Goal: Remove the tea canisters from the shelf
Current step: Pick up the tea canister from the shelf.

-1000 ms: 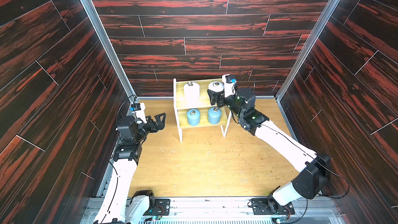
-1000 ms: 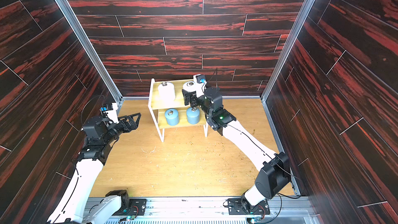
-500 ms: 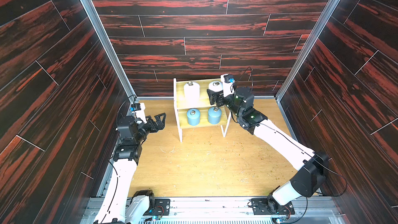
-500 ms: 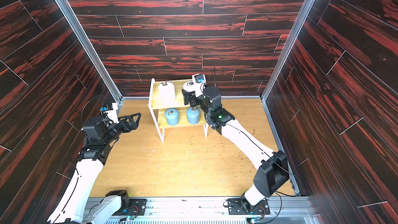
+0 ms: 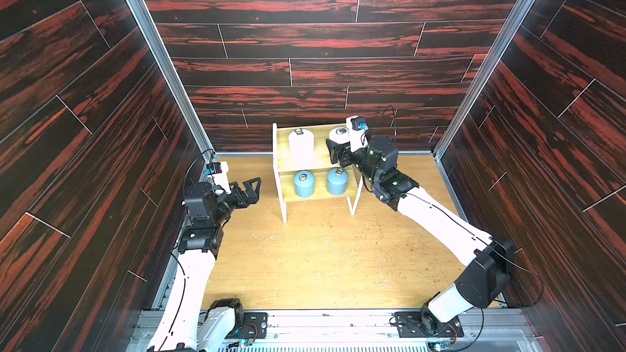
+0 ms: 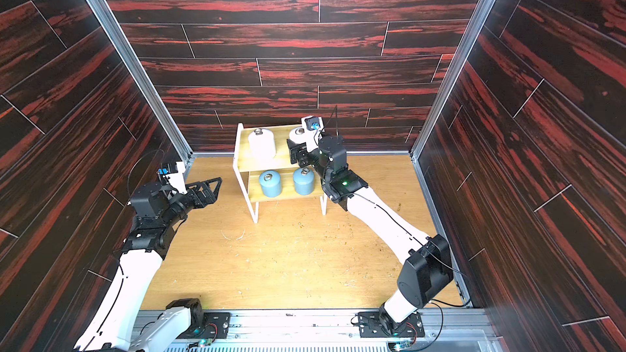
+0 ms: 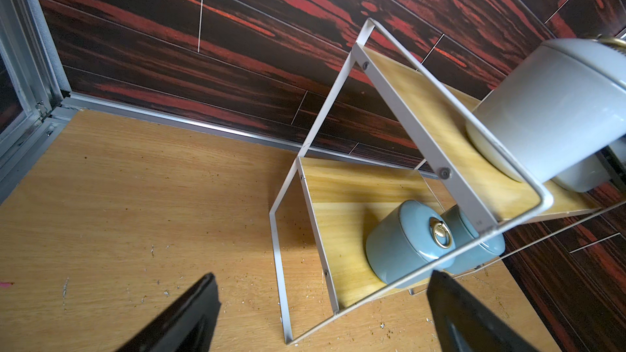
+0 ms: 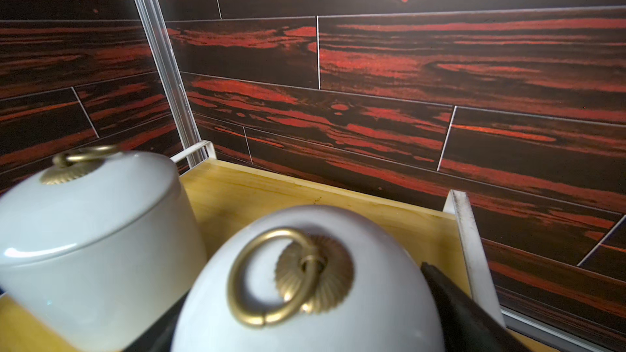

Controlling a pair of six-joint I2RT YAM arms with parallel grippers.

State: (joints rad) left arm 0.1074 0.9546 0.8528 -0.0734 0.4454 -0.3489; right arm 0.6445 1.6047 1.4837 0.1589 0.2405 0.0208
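Right claw [image 5: 334, 152]: I have it at the upper tier of the shelf [image 5: 320, 155], its jaws set either side of a white canister [image 8: 372, 316]. In the right wrist view one of its fingers [image 8: 454, 303] lies against the canister wall and the opposite finger [image 8: 159, 330] sits low on the far side of it. I cannot tell whether the jaws are actually clamped on the body. The brass ring [image 8: 233, 279] on its lid lies flat, directly in front of the claw. A second white canister [image 8: 95, 231] stands upright just beside this claw, beyond the low finger, on the same board. On the tier below the claw stand a light blue canister [image 5: 304, 183] and a second light blue canister [image 5: 337, 181], side by side. Left claw [image 5: 252, 190]: jaws wide, holding nothing. It hovers above the worktop [image 5: 305, 259], with the shelf ahead of it and apart from it.
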